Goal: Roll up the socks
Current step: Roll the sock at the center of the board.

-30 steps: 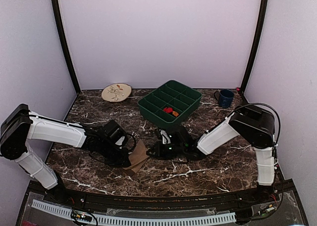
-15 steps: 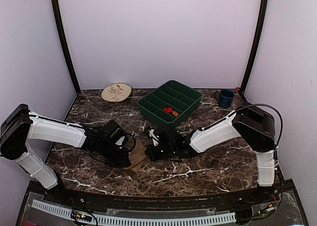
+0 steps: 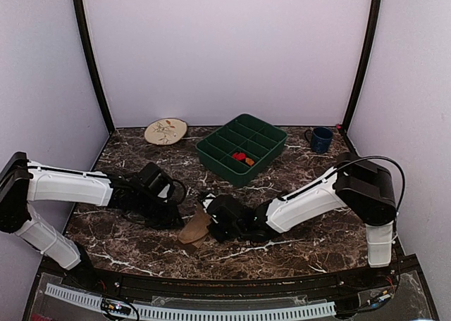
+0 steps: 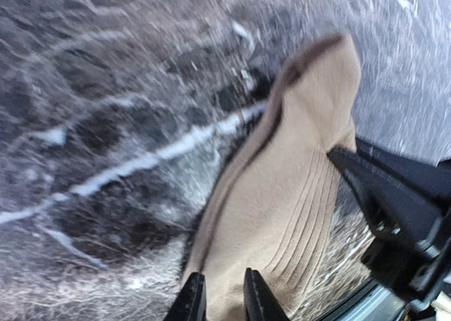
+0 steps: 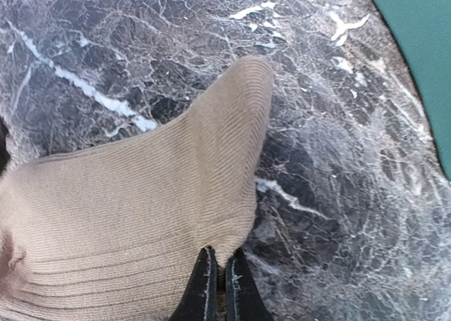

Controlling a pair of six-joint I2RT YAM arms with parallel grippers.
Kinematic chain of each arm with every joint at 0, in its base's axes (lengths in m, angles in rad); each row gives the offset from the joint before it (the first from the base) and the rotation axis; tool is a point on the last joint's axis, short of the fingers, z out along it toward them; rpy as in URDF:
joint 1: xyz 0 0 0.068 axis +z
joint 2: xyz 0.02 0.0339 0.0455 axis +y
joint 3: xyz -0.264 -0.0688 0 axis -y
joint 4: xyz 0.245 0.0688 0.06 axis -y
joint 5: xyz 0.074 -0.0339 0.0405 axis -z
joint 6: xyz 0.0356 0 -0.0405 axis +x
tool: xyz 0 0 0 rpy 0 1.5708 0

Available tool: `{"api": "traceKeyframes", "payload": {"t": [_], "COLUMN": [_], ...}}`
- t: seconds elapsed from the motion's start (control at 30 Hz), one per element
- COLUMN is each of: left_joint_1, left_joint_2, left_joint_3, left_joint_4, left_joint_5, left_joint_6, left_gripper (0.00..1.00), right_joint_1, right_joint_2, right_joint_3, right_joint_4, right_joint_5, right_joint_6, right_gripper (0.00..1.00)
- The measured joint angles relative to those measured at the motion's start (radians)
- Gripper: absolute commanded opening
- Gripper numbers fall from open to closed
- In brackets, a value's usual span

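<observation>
Your right gripper (image 5: pixel 220 250) is low over the marble surface (image 3: pixel 317 231). Its jaws are almost closed, and the near edge of the tan sock (image 5: pixel 141 208) is pinched between them. In the right wrist view the sock spreads out from the jaws as a wide ribbed strip. Its rounded end points away, toward the corner of the green tray (image 3: pixel 232 139).

From above, the sock lies at the front middle of the surface, between the two grippers. It is touching the right gripper, and its other end reaches out to the left.

Your left gripper (image 4: pixel 223 273) comes in from the left side, just beside the sock. Its jaws are narrow, and in the left wrist view the tan cloth fills the small gap between the tips. This picture is blurred, so I cannot tell if they grip the cloth or only stand over it. In the same view one long edge of the sock is doubled over, with a dark shadow line along the fold. The black body of the right gripper sits at the far side of the cloth.

Inside the tray, in one of the near compartments, there is a small red-orange bundle (image 3: pixel 243 158), possibly the second sock, though it is too small to be sure. A round plate (image 3: pixel 165 131) with a leaf drawing lies at the back left, and a dark blue mug (image 3: pixel 322 139) stands at the back right.
</observation>
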Motion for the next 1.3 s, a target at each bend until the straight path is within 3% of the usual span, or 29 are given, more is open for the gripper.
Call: {"api": "traceKeyframes", "payload": {"t": [0.4, 0.63, 0.87, 1.3], "left_joint_1": [0.154, 0.213, 0.226, 0.19], "left_joint_2": [-0.016, 0.138, 0.257, 0.286], "left_joint_3": [0.099, 0.27, 0.398, 0.41], "left_joint_4": [-0.027, -0.027, -0.033, -0.064], "left_joint_5": [0.043, 0.135, 0.256, 0.384], "left_joint_6": [0.038, 0.119, 0.189, 0.291], "left_gripper": [0.28, 0.3, 0.3, 0.28], "right_joint_1": [0.074, 0.135, 0.181, 0.224], "right_joint_2": [0.0, 0.0, 0.002, 0.037], "right_joint_3": [-0.027, -0.064, -0.095, -0.092], "right_joint_4": [-0.019, 0.018, 0.042, 0.067], "right_joint_5": [0.257, 0.363, 0.434, 0.531], "right_joint_6": [-0.214, -0.324, -0.392, -0.45], "right_gripper": [0.0, 0.0, 0.0, 0.0]}}
